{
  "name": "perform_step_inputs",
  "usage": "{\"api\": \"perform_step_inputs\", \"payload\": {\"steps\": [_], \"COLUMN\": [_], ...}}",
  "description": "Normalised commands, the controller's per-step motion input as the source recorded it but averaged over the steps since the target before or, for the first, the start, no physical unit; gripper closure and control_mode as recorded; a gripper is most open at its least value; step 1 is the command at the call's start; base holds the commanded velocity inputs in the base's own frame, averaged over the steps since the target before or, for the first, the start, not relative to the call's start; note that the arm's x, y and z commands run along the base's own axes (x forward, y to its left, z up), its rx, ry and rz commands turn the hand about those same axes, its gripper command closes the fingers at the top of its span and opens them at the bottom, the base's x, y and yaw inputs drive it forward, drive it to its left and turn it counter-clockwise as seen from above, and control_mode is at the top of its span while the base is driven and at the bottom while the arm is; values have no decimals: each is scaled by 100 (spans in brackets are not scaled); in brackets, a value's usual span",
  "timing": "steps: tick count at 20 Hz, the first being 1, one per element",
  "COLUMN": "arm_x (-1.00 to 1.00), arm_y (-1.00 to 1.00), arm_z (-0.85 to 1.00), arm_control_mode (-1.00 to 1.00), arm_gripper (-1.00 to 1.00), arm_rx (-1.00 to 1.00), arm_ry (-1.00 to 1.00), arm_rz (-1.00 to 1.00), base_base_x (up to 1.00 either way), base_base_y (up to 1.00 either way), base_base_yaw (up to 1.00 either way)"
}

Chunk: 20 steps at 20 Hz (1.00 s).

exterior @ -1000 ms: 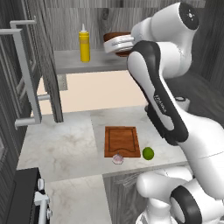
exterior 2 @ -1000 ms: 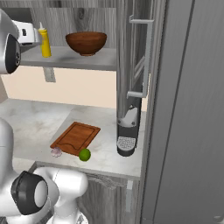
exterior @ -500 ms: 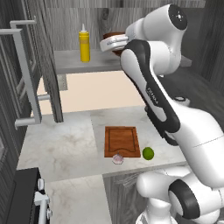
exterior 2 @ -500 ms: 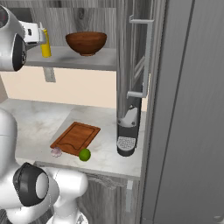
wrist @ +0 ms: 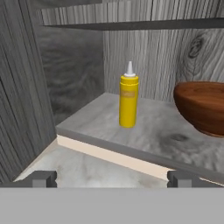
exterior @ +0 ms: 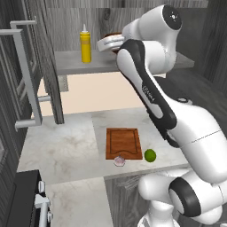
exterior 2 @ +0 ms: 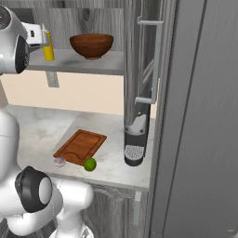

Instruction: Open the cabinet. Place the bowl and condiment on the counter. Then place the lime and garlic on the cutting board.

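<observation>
With my jaws spread wide and empty before the open cabinet [exterior 2: 144, 69], I should square up on the condiment [wrist: 128, 99] standing upright on its shelf beside the bowl [wrist: 202, 106], closing low around its body.

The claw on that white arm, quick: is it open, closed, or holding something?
Gripper: open and empty, aimed at the small yellow squeeze bottle standing on the grey cabinet shelf.

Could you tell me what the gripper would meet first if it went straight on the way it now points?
Most likely the condiment, upright on the cabinet shelf ahead of the open gripper; the bowl sits off to one side. Depth is unclear.
</observation>
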Motion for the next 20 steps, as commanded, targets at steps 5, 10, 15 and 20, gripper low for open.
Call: {"api": "perform_step_inputs", "payload": {"steps": [5,10,15,20], "arm_x": [18,17,13,11], "arm_y": [2,0,7,13], "arm_z": [-11,-3,-2,-4], "arm_control_mode": [-100,-100,-100,-100], "arm_gripper": [-100,-100,-100,-100], "arm_rx": [0,0,0,0], "arm_ry": [0,0,0,0], "arm_rz": [-2,-2,-2,-2], "base_base_x": [0,0,0,0], "base_base_y": [0,0,0,0], "base_base_yaw": [0,0,0,0]}}
